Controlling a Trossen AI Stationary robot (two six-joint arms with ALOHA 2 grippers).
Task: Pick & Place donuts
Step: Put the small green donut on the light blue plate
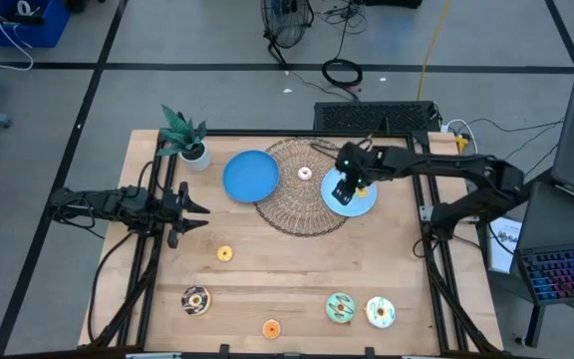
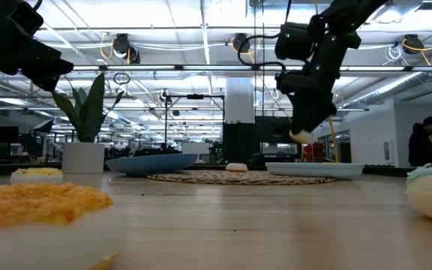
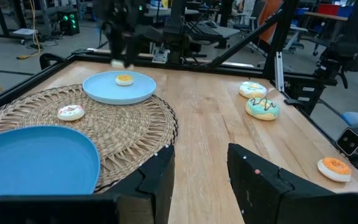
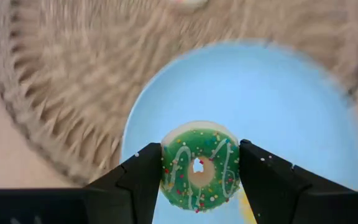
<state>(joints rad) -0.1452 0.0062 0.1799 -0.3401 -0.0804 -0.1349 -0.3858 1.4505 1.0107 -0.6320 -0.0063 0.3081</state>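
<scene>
Directly above the round blue plate on the wicker mat, the right gripper clasps a green-frosted sprinkled donut, so release is straight down; the left gripper waits apart, jaws parted and empty.

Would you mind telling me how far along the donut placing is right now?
One yellow donut already lies on the light blue plate, and a white one sits on the wicker mat. The right gripper holds a green-frosted donut above that plate. Five donuts remain on the bare table; the left gripper waits open at the table's left.
</scene>
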